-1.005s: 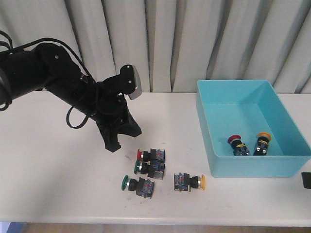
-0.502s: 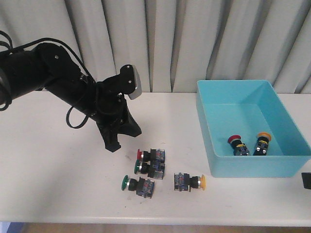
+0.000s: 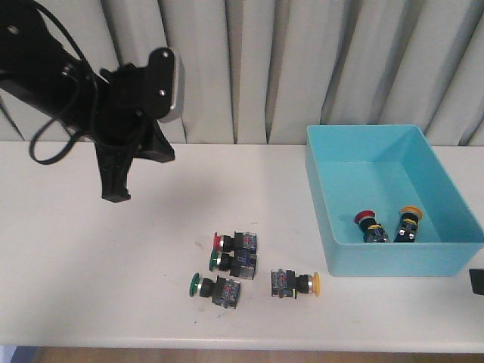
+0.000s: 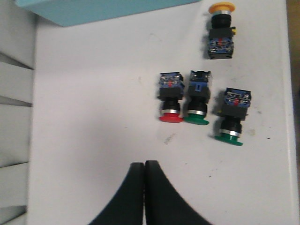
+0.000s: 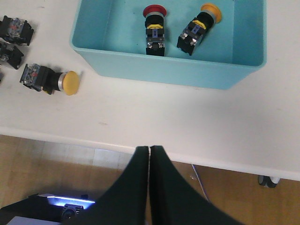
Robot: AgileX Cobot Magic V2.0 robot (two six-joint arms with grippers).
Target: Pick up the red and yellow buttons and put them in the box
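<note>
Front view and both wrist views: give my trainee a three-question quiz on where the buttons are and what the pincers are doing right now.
1. True or false: the box already holds one red button and one yellow button.
2. How many green buttons lie on the table? A) one B) two C) three
3. Fill in: both the left pincer and the right pincer are ____ and hold nothing.

Key: 1 true. 2 B: the two green buttons lie beside the loose red button, with the loose yellow button nearer the box. 3 shut.
</note>
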